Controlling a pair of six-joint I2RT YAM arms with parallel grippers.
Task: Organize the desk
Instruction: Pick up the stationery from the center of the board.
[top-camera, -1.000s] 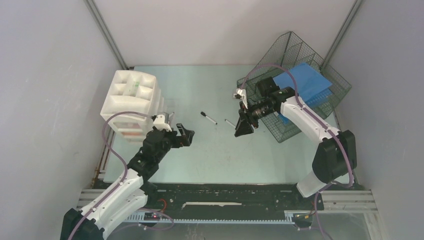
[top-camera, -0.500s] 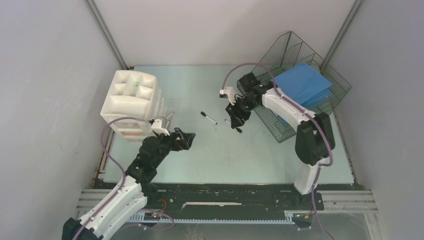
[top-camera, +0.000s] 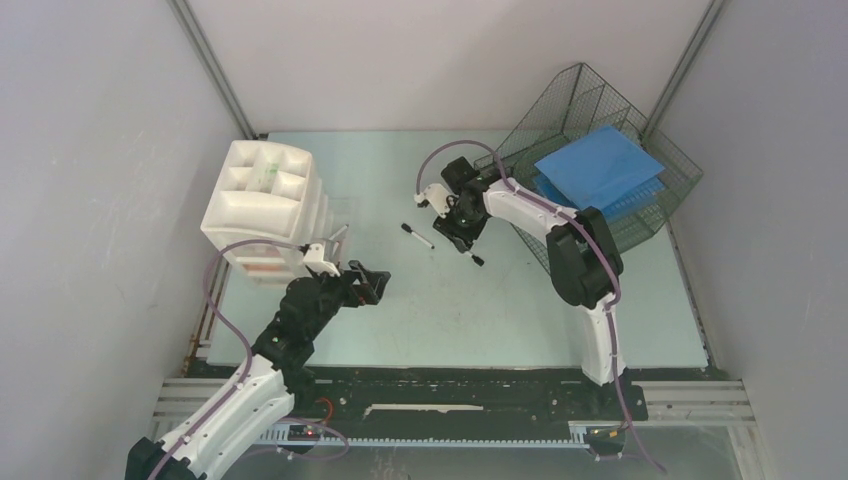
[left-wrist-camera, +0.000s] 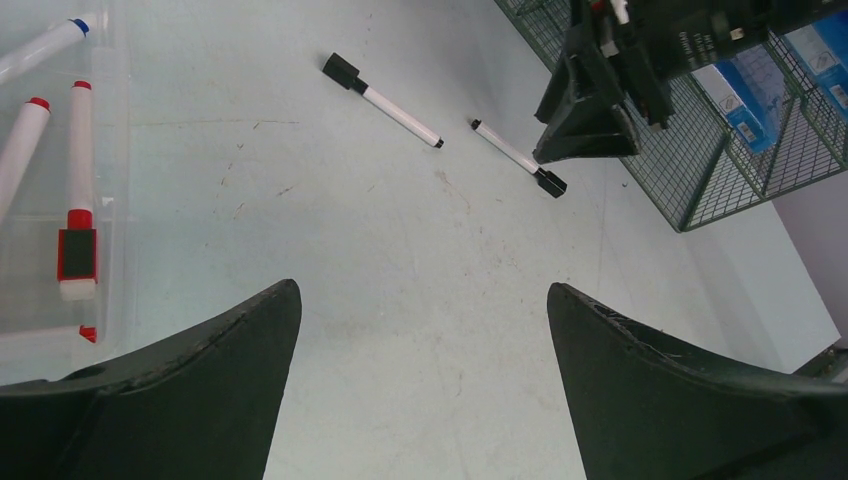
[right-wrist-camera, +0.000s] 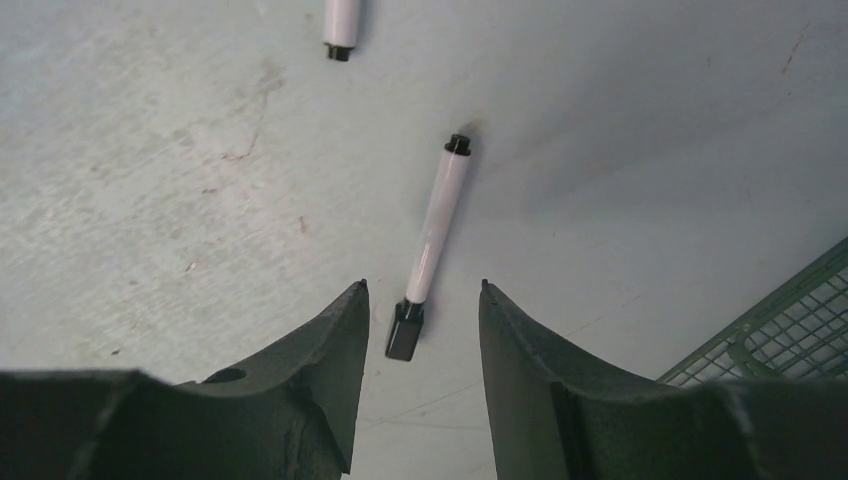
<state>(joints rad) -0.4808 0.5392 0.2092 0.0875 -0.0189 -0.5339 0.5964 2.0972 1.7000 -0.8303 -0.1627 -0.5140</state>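
Print on the blue box (left-wrist-camera: 742, 95) in the dark wire-mesh tray (left-wrist-camera: 700, 190) is too small to read. The right hand (right-wrist-camera: 421, 284), fingers half apart, straddles a black-capped white marker (right-wrist-camera: 437, 225) lying on the pale mint-green table (left-wrist-camera: 400, 380). The left hand (left-wrist-camera: 422, 288) is spread wide and empty.

Two markers are seen lying apart on the desk (top-camera: 450, 310). The right marker (top-camera: 473, 257) is partly covered by the right gripper (top-camera: 452, 236), which is lowered over it near the left marker (top-camera: 418, 236). A blue sheet (top-camera: 598, 168) is laid in the wire-mesh tray (top-camera: 560, 100). The left gripper (top-camera: 368, 281) is positioned beside the white drawer unit (top-camera: 262, 205).
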